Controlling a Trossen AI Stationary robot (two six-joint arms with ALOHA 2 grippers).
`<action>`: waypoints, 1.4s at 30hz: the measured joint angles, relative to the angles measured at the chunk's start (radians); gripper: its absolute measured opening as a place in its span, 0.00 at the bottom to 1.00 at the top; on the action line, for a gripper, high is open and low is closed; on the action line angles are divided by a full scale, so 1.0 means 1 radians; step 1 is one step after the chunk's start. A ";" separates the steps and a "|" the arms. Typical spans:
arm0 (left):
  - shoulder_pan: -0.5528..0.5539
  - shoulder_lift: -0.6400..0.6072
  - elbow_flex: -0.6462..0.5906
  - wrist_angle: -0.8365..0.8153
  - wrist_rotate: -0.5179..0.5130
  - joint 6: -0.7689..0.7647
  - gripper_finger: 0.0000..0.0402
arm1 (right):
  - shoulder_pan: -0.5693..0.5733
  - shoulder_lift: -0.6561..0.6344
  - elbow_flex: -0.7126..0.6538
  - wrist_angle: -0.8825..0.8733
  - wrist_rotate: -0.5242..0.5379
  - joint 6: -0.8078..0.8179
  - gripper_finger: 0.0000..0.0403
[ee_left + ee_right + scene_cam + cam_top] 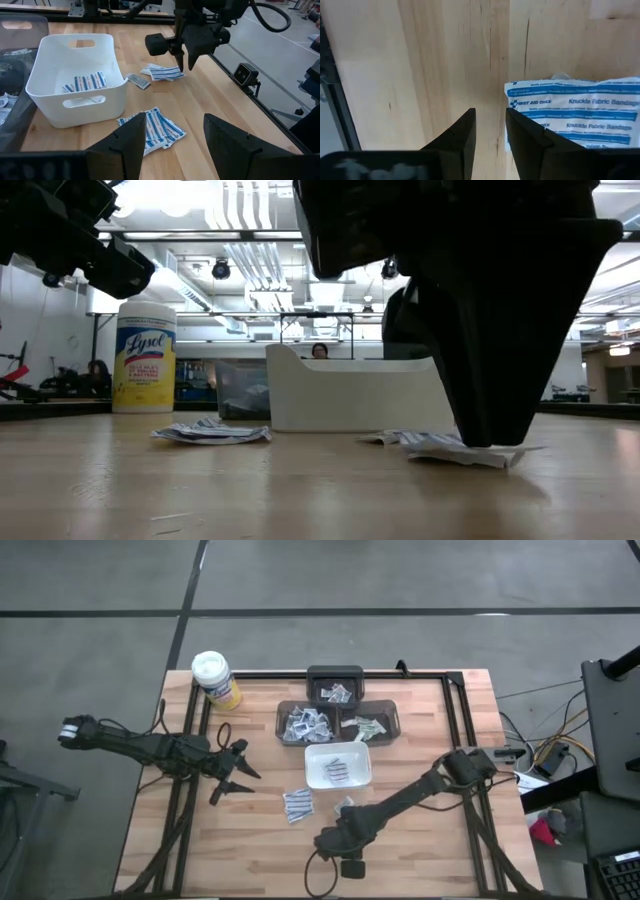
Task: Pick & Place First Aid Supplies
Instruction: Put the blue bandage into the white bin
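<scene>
Packets (pixel 580 117) of knuckle bandages lie flat on the table (pixel 420 60), just beside the right gripper (pixel 490 135), whose narrow-gapped fingers hold nothing; to grip well, centre over the stack's near edge; bare wood lies open alongside; left gripper (pixel 175 142) waits, half open, beside another pile.

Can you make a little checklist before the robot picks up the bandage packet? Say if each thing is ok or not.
1. Right gripper down by the packet on the table: ok.
2. Fingers around the packet: not ok. The gap sits over bare wood, beside the packet's edge.
3. Fingers parted enough: ok, a narrow gap shows.
4. White tray ready to take packets: ok, it holds only a few.
5. Left gripper out of the way: ok, open and off to the side, beside another packet pile.
6. Only one packet at the fingers: cannot tell; several lie stacked.
</scene>
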State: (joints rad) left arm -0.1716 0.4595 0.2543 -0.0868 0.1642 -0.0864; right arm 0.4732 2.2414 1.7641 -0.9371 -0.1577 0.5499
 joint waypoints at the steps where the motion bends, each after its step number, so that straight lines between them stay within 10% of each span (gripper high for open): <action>1: 0.000 0.000 0.000 0.000 0.000 0.000 0.49 | 0.000 0.000 0.000 0.001 0.000 0.000 0.25; 42: 0.000 0.000 0.000 0.000 0.000 -0.008 0.49 | -0.013 -0.003 0.004 0.006 0.053 0.024 0.27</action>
State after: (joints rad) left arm -0.1719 0.4599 0.2543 -0.0864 0.1642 -0.0944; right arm 0.4606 2.2385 1.7679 -0.9313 -0.1051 0.5742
